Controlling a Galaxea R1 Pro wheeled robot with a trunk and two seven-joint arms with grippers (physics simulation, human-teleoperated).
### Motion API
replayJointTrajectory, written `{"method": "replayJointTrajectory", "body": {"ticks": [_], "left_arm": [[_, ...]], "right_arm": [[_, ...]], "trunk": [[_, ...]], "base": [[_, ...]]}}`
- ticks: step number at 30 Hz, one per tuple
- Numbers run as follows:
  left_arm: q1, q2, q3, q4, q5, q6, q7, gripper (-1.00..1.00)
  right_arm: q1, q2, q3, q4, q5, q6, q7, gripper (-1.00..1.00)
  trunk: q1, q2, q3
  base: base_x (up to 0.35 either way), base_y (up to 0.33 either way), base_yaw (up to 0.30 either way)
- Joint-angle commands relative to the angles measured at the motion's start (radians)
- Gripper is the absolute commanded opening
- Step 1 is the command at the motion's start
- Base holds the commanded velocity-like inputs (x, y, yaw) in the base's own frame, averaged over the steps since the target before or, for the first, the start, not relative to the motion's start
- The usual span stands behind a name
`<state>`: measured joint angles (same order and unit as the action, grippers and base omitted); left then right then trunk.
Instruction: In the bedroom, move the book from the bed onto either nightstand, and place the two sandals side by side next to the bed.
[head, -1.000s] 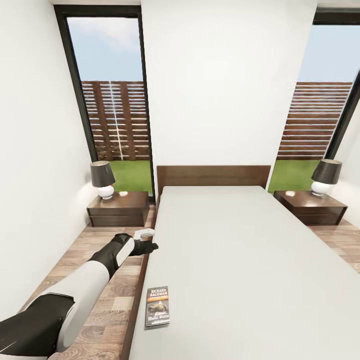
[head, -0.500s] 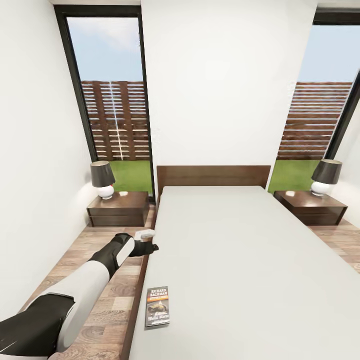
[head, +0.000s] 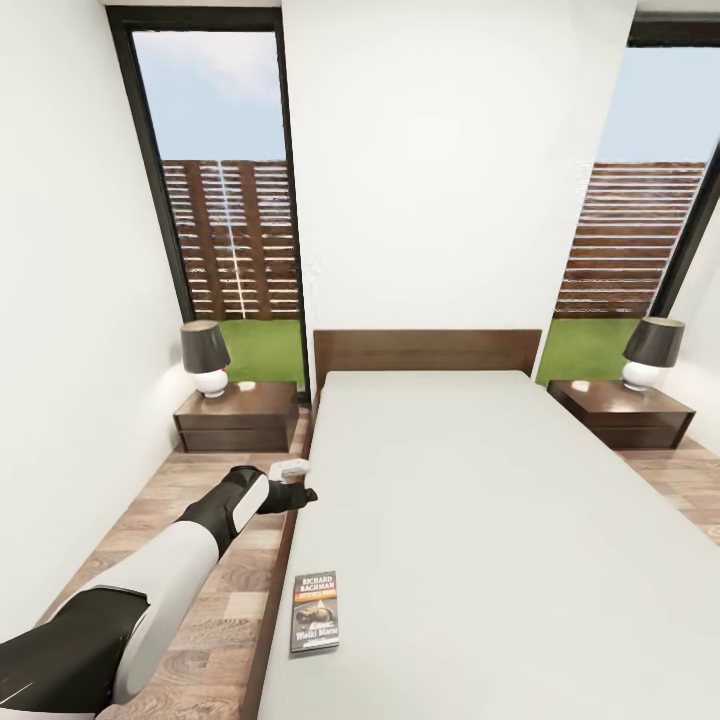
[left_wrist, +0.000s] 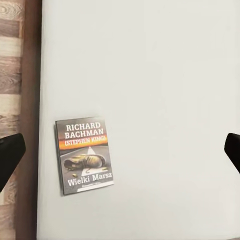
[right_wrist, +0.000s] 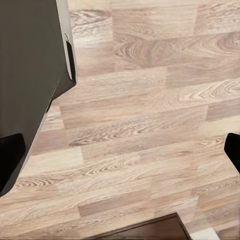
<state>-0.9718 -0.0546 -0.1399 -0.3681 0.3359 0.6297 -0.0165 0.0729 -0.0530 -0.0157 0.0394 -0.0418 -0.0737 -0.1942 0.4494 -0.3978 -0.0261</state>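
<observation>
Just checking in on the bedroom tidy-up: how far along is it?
Nothing looks done yet. The book lies on the bed near its edge. The left gripper hangs open above the bed's edge, holding nothing. Left: book to a nightstand, then the sandals.

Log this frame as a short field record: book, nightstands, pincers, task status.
book: book flat, cover up, on the bed near its left edge
nightstands: left nightstand, right nightstand, each bearing a lamp
left pincer: left pincer open, above the bed's left edge, apart from the book
right pincer: open, over the wood floor
status: book not yet grasped
</observation>
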Motion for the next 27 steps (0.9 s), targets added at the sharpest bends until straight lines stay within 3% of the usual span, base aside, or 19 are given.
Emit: {"method": "replayJointTrajectory", "body": {"ticks": [1, 12, 27], "left_arm": [[-0.001, 0.001, -0.005, -0.001, 0.002, 0.003, -0.001, 1.0], [0.0, 0.001, -0.005, -0.004, 0.002, 0.025, 0.0, 1.0], [0.001, 0.004, -0.004, -0.007, 0.005, 0.025, 0.004, 1.0]], "right_arm": [[-0.001, 0.0, -0.001, 0.002, -0.004, -0.007, -0.001, 1.0], [0.0, 0.001, -0.001, 0.001, -0.004, 0.061, 0.001, 1.0], [0.001, 0.001, -0.001, 0.002, -0.004, 0.074, 0.001, 1.0]], "trunk": [[0.001, -0.002, -0.003], [0.001, -0.002, -0.019], [0.001, -0.002, -0.042]], "base": [[0.0, 0.0, 0.0], [0.0, 0.0, 0.0], [0.0, 0.0, 0.0]]}}
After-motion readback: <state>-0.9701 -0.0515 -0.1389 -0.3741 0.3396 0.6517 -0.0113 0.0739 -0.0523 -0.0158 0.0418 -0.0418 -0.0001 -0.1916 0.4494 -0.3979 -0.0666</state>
